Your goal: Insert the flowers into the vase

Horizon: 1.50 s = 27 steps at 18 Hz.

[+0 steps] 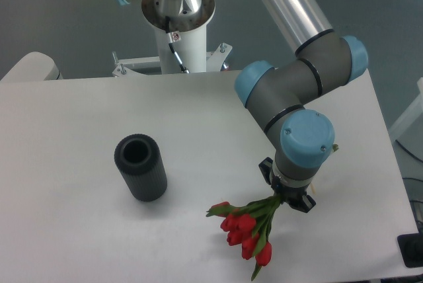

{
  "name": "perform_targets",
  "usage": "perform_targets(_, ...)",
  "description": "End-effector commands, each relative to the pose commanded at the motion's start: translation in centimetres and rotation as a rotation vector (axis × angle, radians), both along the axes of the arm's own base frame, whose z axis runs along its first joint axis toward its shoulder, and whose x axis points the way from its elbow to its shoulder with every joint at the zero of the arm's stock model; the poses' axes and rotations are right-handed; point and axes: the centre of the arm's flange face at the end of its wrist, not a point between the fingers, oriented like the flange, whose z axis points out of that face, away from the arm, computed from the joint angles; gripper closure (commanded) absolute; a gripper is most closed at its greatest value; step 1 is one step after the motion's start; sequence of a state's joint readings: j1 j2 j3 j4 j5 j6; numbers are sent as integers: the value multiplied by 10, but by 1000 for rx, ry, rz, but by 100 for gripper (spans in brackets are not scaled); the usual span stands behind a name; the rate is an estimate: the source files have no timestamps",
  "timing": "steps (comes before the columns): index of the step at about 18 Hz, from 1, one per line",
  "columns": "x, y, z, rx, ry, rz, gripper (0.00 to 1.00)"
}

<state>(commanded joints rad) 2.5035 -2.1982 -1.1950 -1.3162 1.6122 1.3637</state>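
Flowers (247,229), a bunch of red tulip buds on green stems with green leaves, lie low over the white table (79,164) at its front right, directly below and in front of the black two-finger gripper (288,198). The stem ends run up into the gripper, whose fingers appear to be pinched on them, though the grey wrist with its light blue cap (305,134) hides most of the jaws from this high view, so the grip itself is only partly seen. From the gripper the bunch fans out toward the lower left and the near table edge: its long axis runs diagonally, stems at the upper right, buds at the lower left and bottom. One green leaf tip (213,211) reaches furthest left, and the lowest bud sits close to the front edge of the table. Whether the buds touch the tabletop or hang just above it cannot be told.

Well apart to the left stands the vase (140,167), a small dark grey-black cylinder with a ribbed outer surface, upright on the table, its round hole facing up and seen as a dark opening at the top. The flowers are outside the vase, with bare table between them
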Motion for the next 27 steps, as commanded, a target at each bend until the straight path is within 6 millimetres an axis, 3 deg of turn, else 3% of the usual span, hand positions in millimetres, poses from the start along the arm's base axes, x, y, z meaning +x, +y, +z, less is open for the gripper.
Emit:
perform_targets(8, 2, 1, 1, 3, -1, 0, 100)
perform_targets(13, 15, 12, 4, 31, -22, 32, 100)
perform_targets(27, 58, 39, 59, 411, -227, 166, 100)
